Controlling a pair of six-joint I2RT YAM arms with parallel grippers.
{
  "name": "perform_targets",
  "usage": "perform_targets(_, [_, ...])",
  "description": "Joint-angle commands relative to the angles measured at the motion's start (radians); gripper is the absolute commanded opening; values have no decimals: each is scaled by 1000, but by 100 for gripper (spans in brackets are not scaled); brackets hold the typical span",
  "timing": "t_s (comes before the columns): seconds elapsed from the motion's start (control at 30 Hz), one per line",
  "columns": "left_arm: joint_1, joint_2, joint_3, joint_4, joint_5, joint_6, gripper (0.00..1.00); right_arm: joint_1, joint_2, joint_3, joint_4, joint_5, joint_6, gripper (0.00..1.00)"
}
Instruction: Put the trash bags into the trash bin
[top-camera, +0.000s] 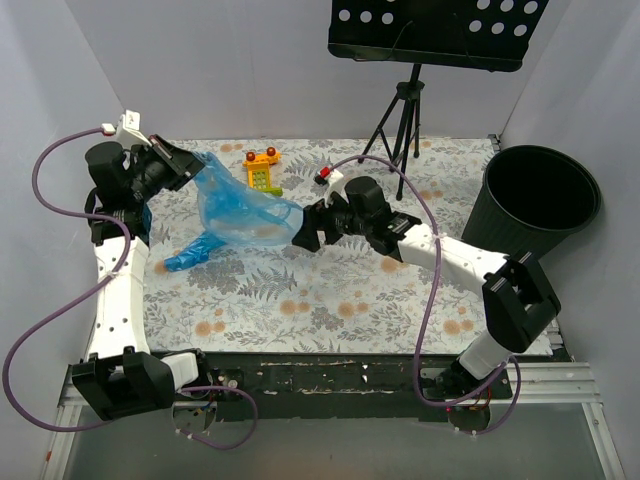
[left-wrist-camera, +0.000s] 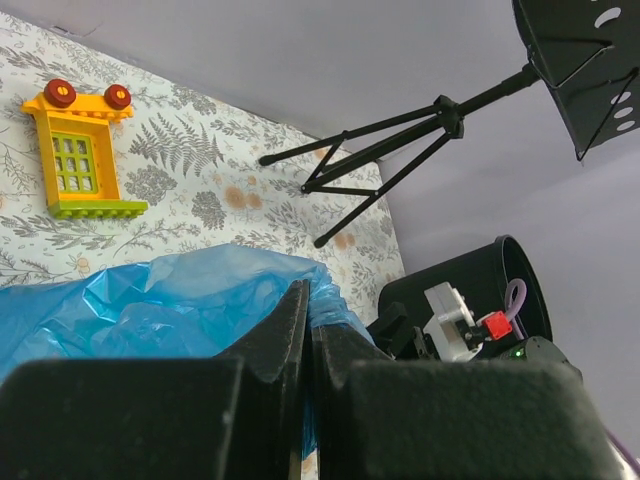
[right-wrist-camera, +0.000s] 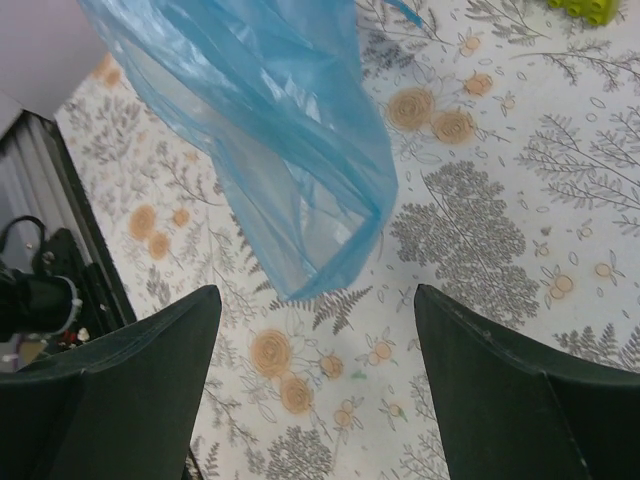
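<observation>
At ten o'clock our left gripper (top-camera: 190, 168) pinches the blue bag (top-camera: 235, 205), which hangs over the table (top-camera: 400, 300). Our right gripper (top-camera: 300, 235), jaws spread, sits at its lower tip. We may close on air, since the film is thin, and the bin (top-camera: 525, 222) stands well apart at three o'clock.

We see a translucent bright-blue trash bag (top-camera: 235, 210), a black trash bin (top-camera: 520, 222), a pale tabletop (top-camera: 330, 300) printed with grey ferns and orange flowers, a yellow toy block (top-camera: 262, 172) with red knobs and a green base, and a black perforated music stand (top-camera: 430, 35).
</observation>
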Motion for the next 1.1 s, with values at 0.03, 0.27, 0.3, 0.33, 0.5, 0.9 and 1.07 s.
perform_targets(0.03, [13, -2, 33, -25, 30, -7, 0, -21, 33, 108, 97, -79, 144, 87])
perform_targets(0.27, [35, 1, 78, -59, 25, 5, 0, -61, 136, 183, 5, 15, 160, 79])
perform_targets(0.3, [41, 3, 79, -64, 24, 8, 0, -65, 147, 186, -9, 22, 160, 77])
perform_targets(0.33, [44, 3, 79, -65, 22, 8, 0, -69, 154, 188, -23, 22, 163, 75])
perform_targets(0.5, [62, -5, 66, -68, 25, 8, 0, -75, 148, 151, -26, -17, 166, 66])
perform_targets(0.9, [62, -75, -240, -156, 70, 198, 0, -84, 93, 173, -75, -107, -4, 1])
perform_targets(1.07, [56, -45, -290, -254, 40, 259, 0, -125, 114, 307, -354, -82, -148, 1])
